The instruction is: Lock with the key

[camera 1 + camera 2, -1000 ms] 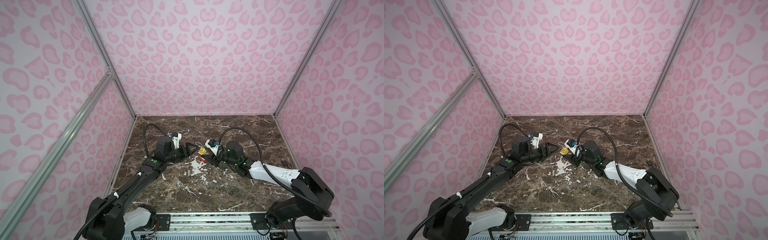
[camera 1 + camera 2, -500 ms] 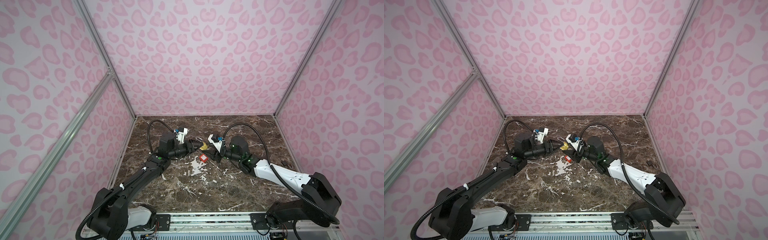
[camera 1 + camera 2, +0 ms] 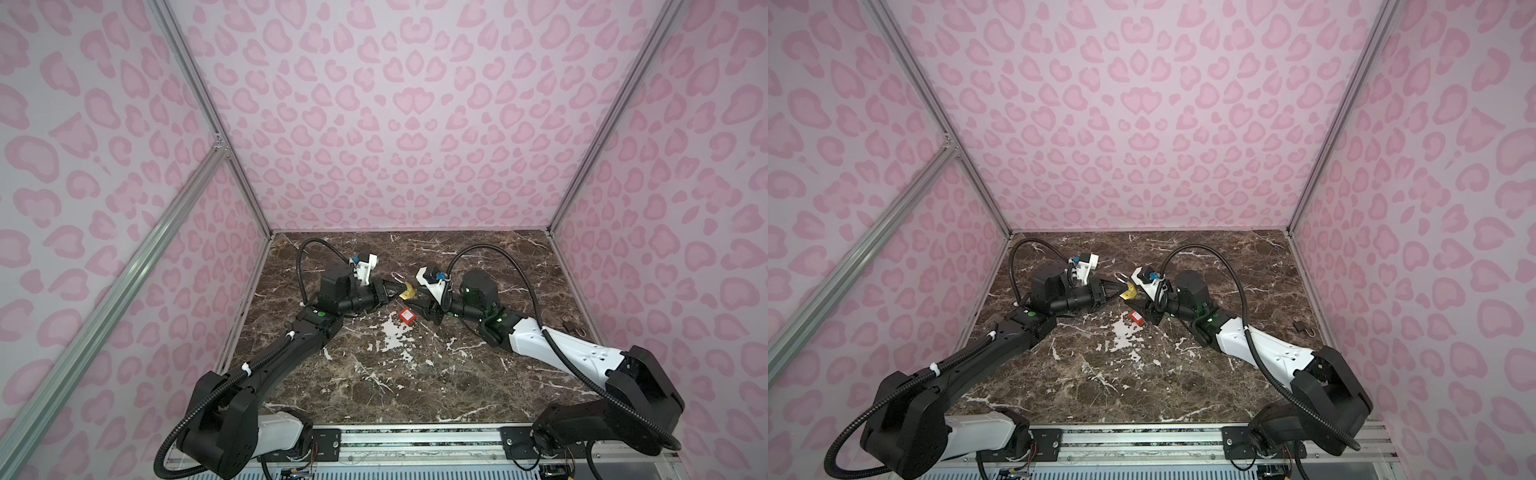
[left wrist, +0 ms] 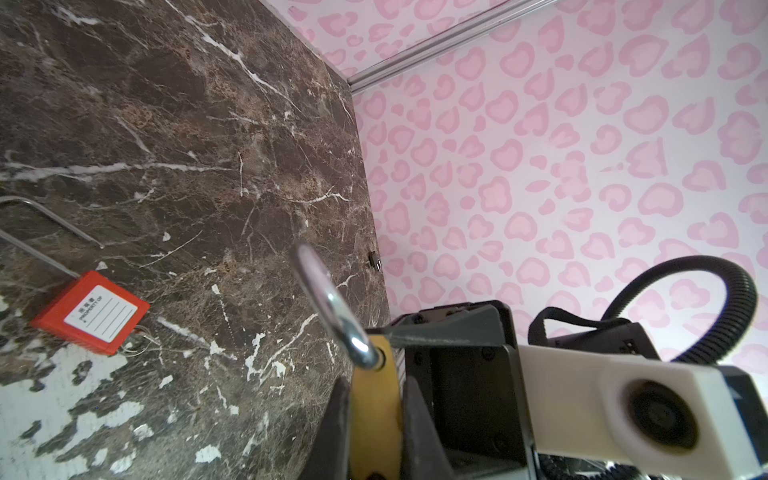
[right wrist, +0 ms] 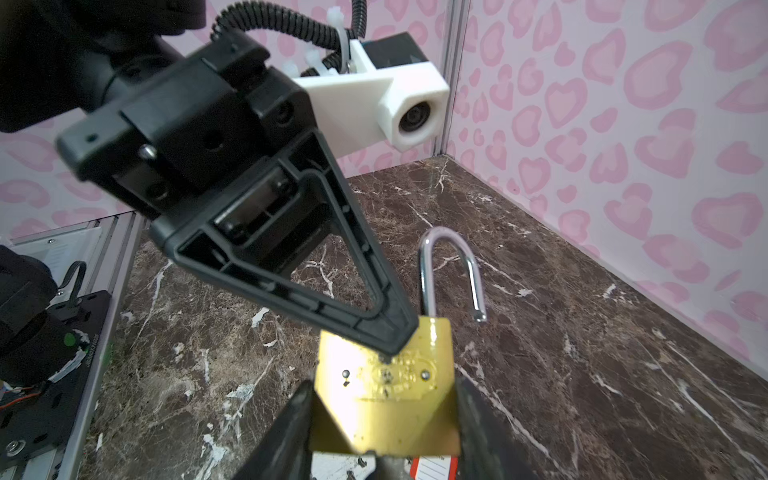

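1. above the far middle of the tabletop (image 3: 415, 374), clear of its surface, the brass padlock (image 3: 407, 292) hung between the two claws. its shackle (image 5: 424, 282) was swung open, with the free end out of the body.
2. the left claw (image 4: 374, 399) was closed tight on the flat faces of the brass body, near the shackle end. the right claw (image 5: 384, 399) stood part open, its fingers pressed on the two narrow sides further down, so both had hold of the one lock.
3. the step looked like a handover or a two-claw brace. to do it well, only one claw should have let go, and only once the other's hold was sure. smooth, heavy brass could twist out of a pinch near one edge.
4. the shackle's free end needed turning over its hole before any push. a push off line would likely have jammed it or levered the body out of the fingers.
5. no key could be made out in any view. the underside of the body, where a keyhole would sit, was hidden by the right claw, so that end wanted clearing first.
6. the red padlock (image 4: 89, 313) lay on the tabletop just near of the held lock, beside the right claw's fingers. a drop would likely have landed on or next to it.
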Tool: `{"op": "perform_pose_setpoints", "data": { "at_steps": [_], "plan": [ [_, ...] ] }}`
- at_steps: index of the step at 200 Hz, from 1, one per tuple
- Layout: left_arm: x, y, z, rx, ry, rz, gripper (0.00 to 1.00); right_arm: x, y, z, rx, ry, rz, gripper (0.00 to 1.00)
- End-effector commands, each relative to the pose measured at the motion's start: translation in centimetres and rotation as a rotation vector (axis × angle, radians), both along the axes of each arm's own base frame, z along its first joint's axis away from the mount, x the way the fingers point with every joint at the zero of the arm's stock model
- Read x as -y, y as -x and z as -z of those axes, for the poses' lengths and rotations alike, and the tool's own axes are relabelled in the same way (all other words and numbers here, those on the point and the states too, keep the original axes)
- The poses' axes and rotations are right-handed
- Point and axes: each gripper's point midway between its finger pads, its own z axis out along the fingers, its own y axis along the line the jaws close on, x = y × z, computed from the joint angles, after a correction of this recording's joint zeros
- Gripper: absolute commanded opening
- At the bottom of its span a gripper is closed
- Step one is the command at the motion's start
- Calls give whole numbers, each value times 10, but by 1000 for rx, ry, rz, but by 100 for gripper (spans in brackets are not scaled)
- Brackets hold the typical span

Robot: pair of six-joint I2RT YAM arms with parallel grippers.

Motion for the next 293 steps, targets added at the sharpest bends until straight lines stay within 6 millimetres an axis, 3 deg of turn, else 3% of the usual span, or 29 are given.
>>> {"op": "perform_pose_setpoints", "data": {
  "at_steps": [1, 15, 29, 61, 72, 88, 110, 161, 221, 293],
  "plan": [
    [4, -6, -26, 91, 45, 4, 7, -1, 5, -16, 25, -37, -20, 79],
    [3, -7, -33, 113, 52, -9, 5, 10, 1, -26, 12, -74, 32, 95],
    [-3, -12, -43, 159, 49, -57, 4, 26, -5, -40, -4, -157, 103, 99],
    [-13, -26, -79, 302, 126, -162, 4, 63, -15, -80, -132, -426, 169, 99],
    [-11, -30, -101, 378, 172, -166, 4, 84, -26, -106, -287, -628, 223, 92],
    [-10, -31, -121, 406, 242, -167, 4, 95, -38, -121, -465, -743, 252, 84],
    [-10, -32, -147, 457, 344, -165, 4, 86, -40, -136, -556, -751, 185, 83],
    [0, -26, -178, 520, 465, -117, 4, 68, -45, -137, -667, -806, 83, 81],
    [3, -27, -177, 508, 478, -109, 4, 36, -38, -154, -669, -827, -52, 74],
    [4, -24, -178, 514, 486, -104, 4, 23, -35, -164, -667, -846, -95, 50]
  ]
}}
